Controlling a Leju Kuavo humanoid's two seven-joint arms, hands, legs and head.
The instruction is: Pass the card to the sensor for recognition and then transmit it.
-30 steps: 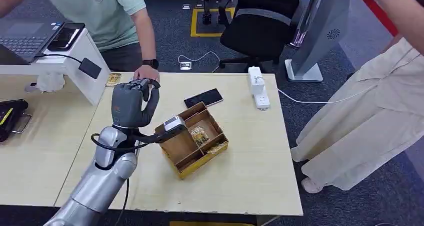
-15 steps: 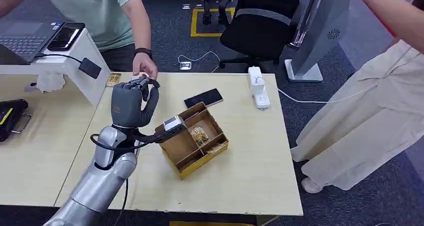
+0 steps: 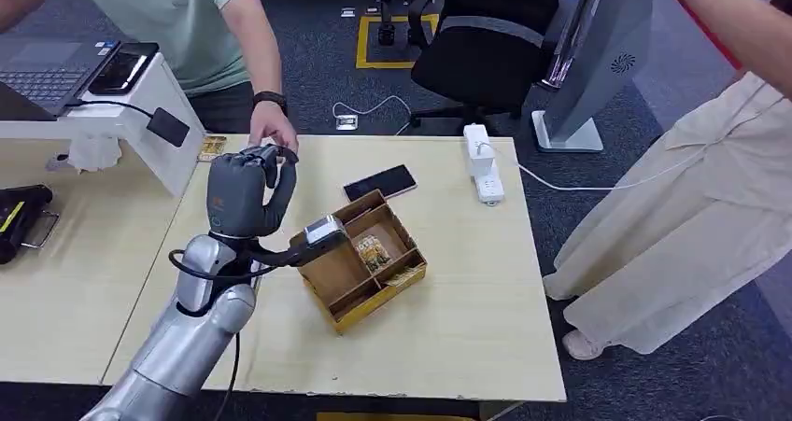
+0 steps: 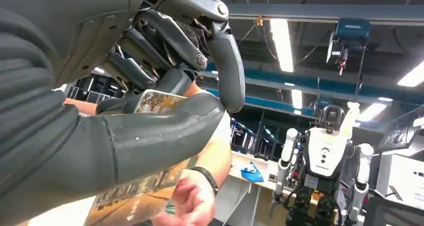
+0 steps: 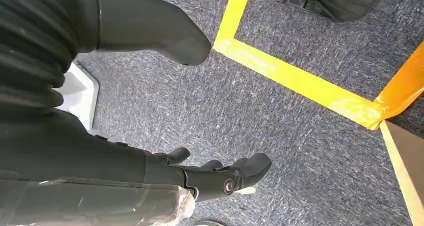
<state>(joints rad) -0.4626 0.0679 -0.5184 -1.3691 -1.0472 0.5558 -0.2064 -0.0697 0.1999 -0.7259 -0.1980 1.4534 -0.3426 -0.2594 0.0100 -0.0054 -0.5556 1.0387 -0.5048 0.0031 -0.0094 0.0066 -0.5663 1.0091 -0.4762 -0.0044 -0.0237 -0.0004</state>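
My left hand [image 3: 245, 195] is raised above the left part of the table [image 3: 467, 337]. In the left wrist view the left hand [image 4: 165, 85] pinches a patterned card [image 4: 145, 188] between its thumb and fingers. A person's hand [image 3: 273, 127] with a black wristband reaches over the far table edge to my fingertips, and that person's hand [image 4: 192, 203] is at the card's free end. A black sensor pad [image 3: 168, 126] hangs on the white stand [image 3: 154, 94] to the left. My right hand [image 5: 100, 151] hangs over grey carpet with its fingers apart, holding nothing.
A wooden compartment box [image 3: 411, 276] holding cards sits right of my left arm. Behind it lie a phone [image 3: 380, 183] and a white power strip [image 3: 483, 164]. A second person in beige [image 3: 691, 206] stands at the table's right side. A laptop [image 3: 47, 71] is at far left.
The person's hand is still at my left hand's fingertips. My left hand has barely moved.
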